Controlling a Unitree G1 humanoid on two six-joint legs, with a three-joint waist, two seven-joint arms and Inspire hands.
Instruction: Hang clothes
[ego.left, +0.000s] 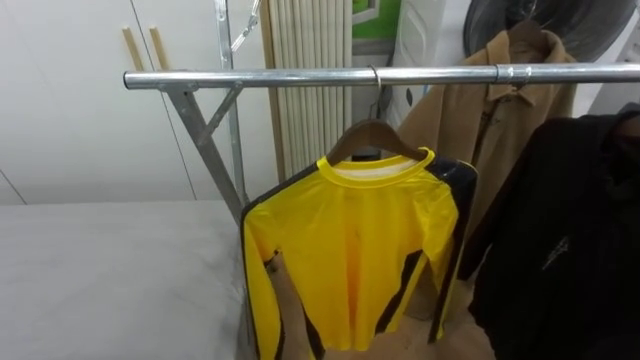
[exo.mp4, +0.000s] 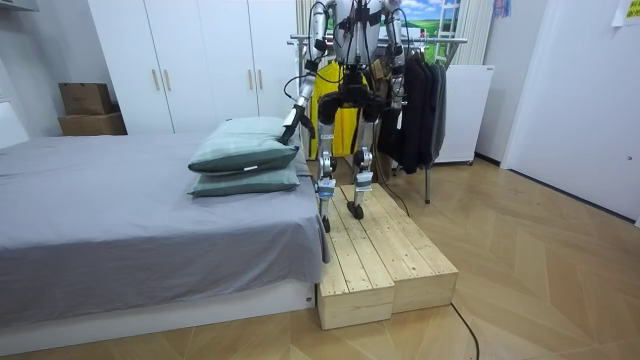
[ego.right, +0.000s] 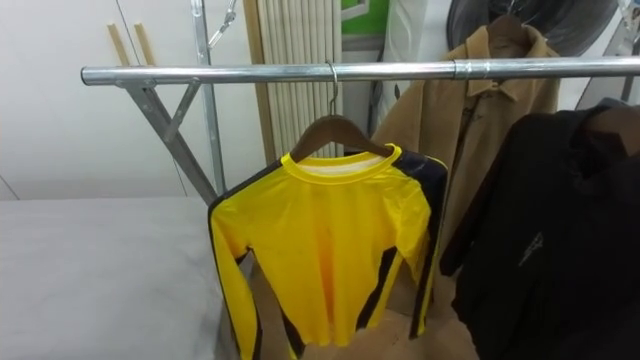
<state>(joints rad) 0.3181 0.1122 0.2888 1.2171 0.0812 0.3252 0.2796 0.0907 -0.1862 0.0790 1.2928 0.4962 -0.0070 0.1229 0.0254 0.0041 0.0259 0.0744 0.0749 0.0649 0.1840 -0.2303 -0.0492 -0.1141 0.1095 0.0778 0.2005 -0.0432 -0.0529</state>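
Observation:
A yellow long-sleeved shirt with dark side stripes hangs on a wooden hanger. The hanger's hook sits over the metal rail of the clothes rack, left of the rail's middle. Nothing holds the shirt or the hanger. In the room view I stand on a wooden platform, facing the rack. My left hand hangs low at the room view's left, near the pillows. My right hand is down at my side in front of the dark clothes.
A tan coat and a black jacket hang further right on the rail. The rack's slanted brace stands at the left. A grey bed lies to the left, with two green pillows.

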